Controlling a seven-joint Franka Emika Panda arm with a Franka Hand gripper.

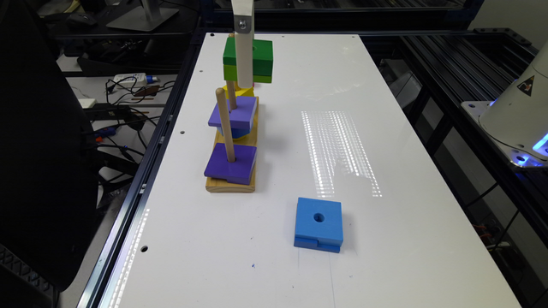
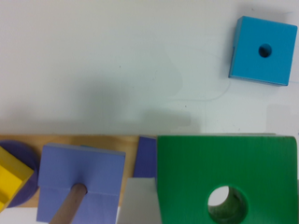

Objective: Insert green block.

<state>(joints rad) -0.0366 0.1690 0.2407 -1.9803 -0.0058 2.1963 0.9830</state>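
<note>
Blue block [image 1: 319,222]: flat on the white worktop [image 1: 385,256], nearest, apart from the rest. Wooden base [image 1: 231,185]: three pegs in a row; purple block [image 1: 231,164] on the near peg [image 1: 225,124], a second purple block [image 1: 233,112] on the middle peg. Green block [image 1: 259,57]: held aloft over the base's near end, clamped in the jaws of the gripper [image 1: 245,64].
</note>
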